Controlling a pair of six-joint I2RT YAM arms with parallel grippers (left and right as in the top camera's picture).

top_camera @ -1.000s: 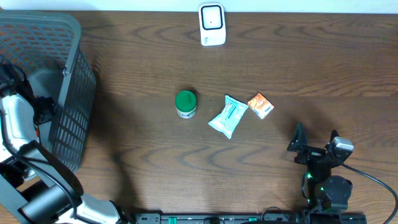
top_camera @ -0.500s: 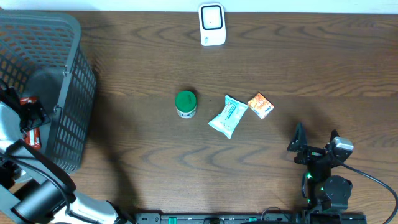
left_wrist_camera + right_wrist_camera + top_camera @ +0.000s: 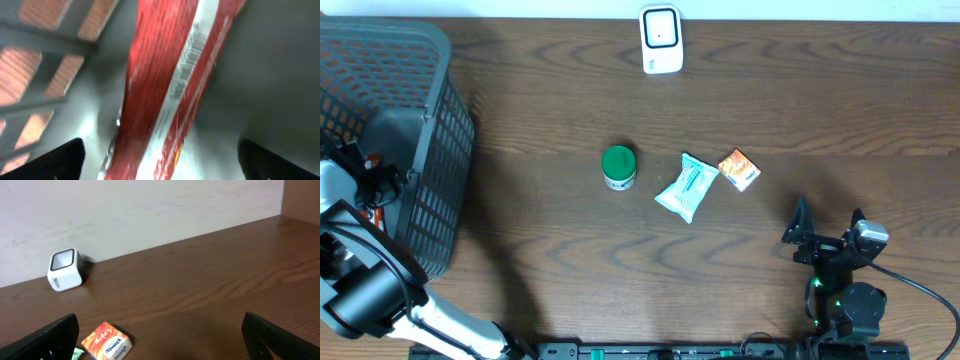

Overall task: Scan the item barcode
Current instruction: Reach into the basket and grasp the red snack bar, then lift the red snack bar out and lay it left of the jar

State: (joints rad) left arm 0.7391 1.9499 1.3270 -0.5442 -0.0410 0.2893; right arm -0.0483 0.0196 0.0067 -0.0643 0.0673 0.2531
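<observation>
A red packet [image 3: 165,75] with a printed barcode [image 3: 187,65] lies on the grey floor of the basket [image 3: 45,35]. My left gripper [image 3: 160,160] hangs open just above it, one dark finger [image 3: 55,162] on each side, not touching it. From overhead, the left gripper [image 3: 370,175] is inside the dark mesh basket [image 3: 430,130] at the far left. The white scanner [image 3: 661,39] stands at the table's back edge. My right gripper [image 3: 828,228] is open and empty near the front right.
A green-lidded jar [image 3: 619,167], a teal packet [image 3: 686,187] and an orange box [image 3: 739,169] lie mid-table. The right wrist view shows the orange box [image 3: 106,341] close by and the scanner [image 3: 64,270] against the wall.
My left arm has shifted a little inside the basket, with red now showing beside it. The right arm and the table items have not moved.
</observation>
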